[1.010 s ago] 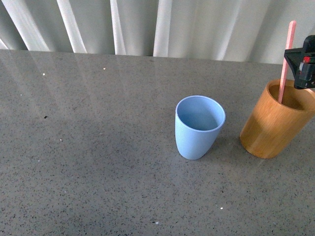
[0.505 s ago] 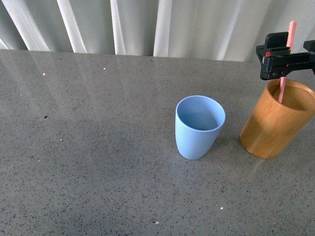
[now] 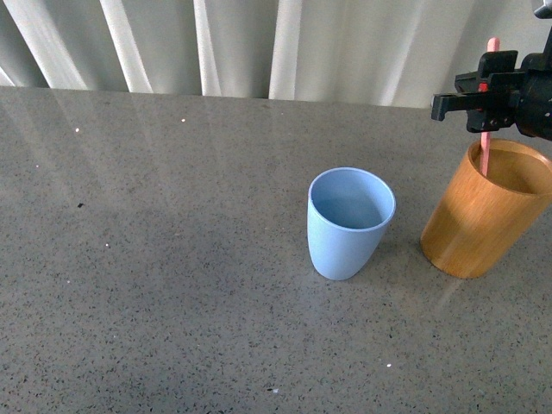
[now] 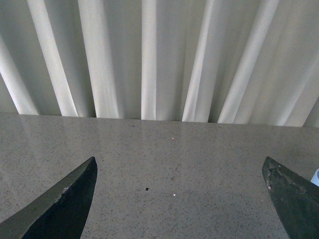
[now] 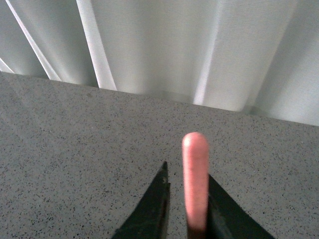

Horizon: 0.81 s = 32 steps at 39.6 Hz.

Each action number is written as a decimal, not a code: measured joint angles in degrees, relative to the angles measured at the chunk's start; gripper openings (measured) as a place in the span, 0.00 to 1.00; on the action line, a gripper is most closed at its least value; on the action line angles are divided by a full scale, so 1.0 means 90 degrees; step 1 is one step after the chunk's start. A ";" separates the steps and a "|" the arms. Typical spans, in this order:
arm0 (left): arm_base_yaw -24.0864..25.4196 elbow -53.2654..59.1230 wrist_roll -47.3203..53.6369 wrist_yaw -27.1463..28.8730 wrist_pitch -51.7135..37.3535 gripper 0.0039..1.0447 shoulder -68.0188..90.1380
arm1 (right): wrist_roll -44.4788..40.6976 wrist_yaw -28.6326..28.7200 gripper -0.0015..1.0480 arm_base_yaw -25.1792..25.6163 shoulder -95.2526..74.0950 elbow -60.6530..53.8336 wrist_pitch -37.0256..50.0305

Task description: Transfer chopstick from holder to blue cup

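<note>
The chopstick (image 3: 485, 151) stands nearly upright with its lower end inside the holder (image 3: 479, 220), while the blue cup (image 3: 345, 233) just beside it on the table (image 3: 172, 259) holds nothing. My right claw (image 3: 485, 108) is narrowed around the chopstick's upper part above the holder's rim, but the wrist view shows a sliver of gap at one finger (image 5: 152, 209), so I cannot tell whether it is truly pinched. My left claw (image 4: 179, 162) is spread wide with nothing between its fingers.
</note>
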State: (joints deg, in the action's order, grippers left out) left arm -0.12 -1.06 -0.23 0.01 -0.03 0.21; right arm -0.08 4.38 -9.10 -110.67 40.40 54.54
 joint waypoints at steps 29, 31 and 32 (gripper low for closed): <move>0.0000 0.0000 -0.0002 0.0000 0.0000 0.94 0.0000 | -0.0879 -0.0818 0.02 -0.1151 0.3368 0.0333 -0.0865; 0.0000 0.0000 -0.0002 0.0000 0.0000 0.94 0.0000 | -0.0784 -0.0843 0.02 -0.1438 0.3412 0.0338 -0.0920; 0.0000 0.0000 0.0000 0.0000 0.0000 0.94 0.0000 | -0.0741 -0.0857 0.02 -0.1613 0.3405 0.0321 -0.0911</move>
State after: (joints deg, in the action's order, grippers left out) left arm -0.12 -1.06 -0.23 0.01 -0.03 0.21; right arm -6.74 -3.33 -23.62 -80.03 43.29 46.35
